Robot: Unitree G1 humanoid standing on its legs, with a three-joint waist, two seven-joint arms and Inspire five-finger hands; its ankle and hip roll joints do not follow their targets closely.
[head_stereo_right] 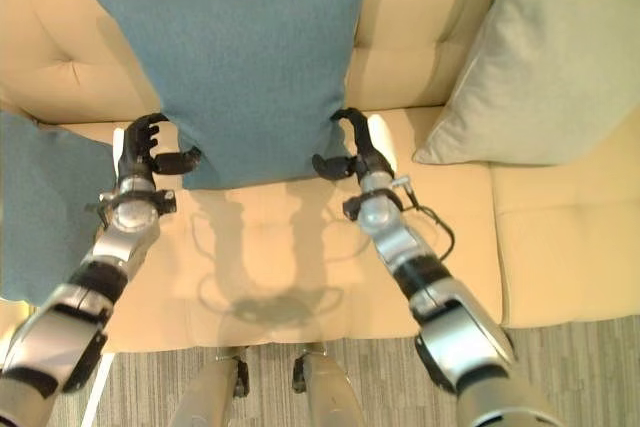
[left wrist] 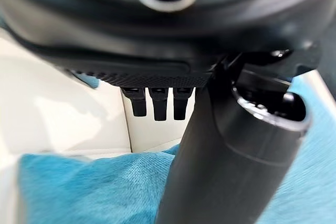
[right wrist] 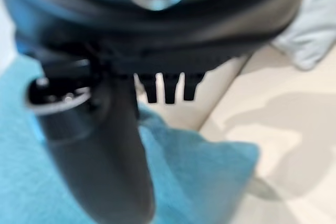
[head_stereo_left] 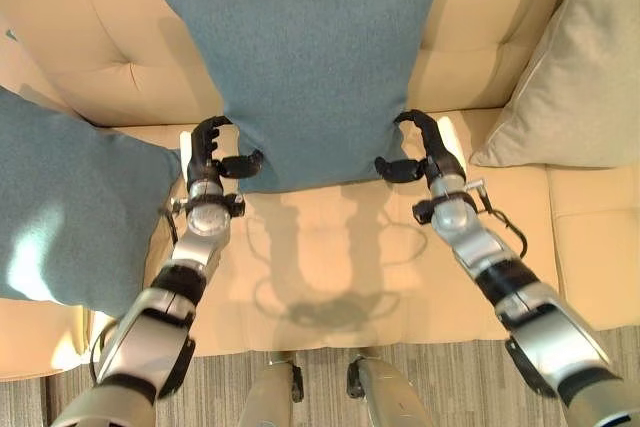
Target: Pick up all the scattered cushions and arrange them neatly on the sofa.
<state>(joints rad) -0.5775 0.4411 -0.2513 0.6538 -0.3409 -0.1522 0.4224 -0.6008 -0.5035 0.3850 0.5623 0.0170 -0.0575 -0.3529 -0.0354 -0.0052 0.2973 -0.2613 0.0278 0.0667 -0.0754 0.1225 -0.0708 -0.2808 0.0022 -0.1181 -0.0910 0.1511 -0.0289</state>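
A cream sofa (head_stereo_left: 320, 277) fills the frame, its front seat bare. Centre top, a teal cushion (head_stereo_left: 310, 57) leans upright against the backrest. The left hand (head_stereo_left: 212, 159) and right hand (head_stereo_left: 425, 152) open at its lower corners with spread fingers. A second teal cushion (head_stereo_left: 70, 217) lies at left, a beige cushion (head_stereo_left: 570, 77) upper right.

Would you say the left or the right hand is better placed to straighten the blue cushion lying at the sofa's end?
Left: the left hand is beside that end cushion, while the right hand sits beyond the middle blue cushion.
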